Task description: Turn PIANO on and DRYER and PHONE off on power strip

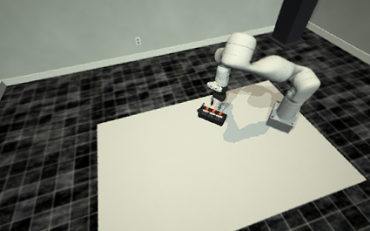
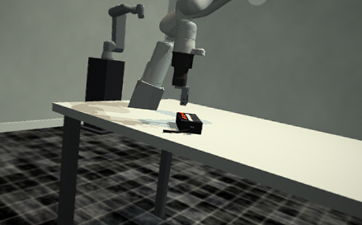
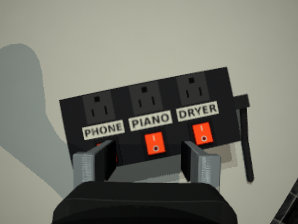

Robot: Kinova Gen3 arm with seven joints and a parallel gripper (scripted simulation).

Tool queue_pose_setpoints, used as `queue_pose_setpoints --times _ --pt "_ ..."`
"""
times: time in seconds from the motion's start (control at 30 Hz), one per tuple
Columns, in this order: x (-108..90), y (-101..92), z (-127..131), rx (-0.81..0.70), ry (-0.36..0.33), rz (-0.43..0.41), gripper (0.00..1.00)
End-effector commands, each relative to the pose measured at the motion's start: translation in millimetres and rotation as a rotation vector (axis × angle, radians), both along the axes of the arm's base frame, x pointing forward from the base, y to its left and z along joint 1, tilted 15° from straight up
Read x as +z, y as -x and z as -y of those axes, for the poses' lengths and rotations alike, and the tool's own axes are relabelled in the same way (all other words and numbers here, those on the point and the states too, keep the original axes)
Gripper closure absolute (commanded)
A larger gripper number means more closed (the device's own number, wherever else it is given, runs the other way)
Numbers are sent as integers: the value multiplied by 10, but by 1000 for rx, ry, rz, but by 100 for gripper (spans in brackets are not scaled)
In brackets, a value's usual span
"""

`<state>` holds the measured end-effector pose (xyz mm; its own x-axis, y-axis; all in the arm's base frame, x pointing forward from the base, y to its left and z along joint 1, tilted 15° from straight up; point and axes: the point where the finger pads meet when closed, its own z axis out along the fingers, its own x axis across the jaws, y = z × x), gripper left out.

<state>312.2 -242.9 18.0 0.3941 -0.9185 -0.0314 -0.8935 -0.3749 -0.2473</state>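
The black power strip [image 1: 212, 119] [image 2: 195, 128] [image 3: 167, 94] lies flat on the table, switches up. In the wrist view, the PIANO switch [image 3: 155, 143] and DRYER switch [image 3: 203, 133] are red rockers, with the line mark toward the labels and the circle mark away from them. I cannot tell which end of either is pressed. The PHONE switch is mostly hidden behind the left finger. My gripper [image 1: 216, 104] [image 2: 184, 104] [image 3: 148, 155] is open and empty above the switch side of the strip. In the wrist view its fingers stand either side of the PIANO switch.
A short black cord [image 2: 171, 131] [image 3: 247, 145] sticks out from the strip's DRYER end. The strip is near one edge of the pale table [image 1: 163, 174] [image 2: 293, 153]. The arm's base [image 1: 281, 121] [image 2: 146, 95] stands on the same table.
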Motion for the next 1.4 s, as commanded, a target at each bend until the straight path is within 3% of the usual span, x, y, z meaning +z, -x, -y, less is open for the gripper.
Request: queue_pose_setpoints --times 0.0,1.37 --pt "-5 29 22 -10 2 -2 0" --pt "-14 60 40 -20 3 -5 0"
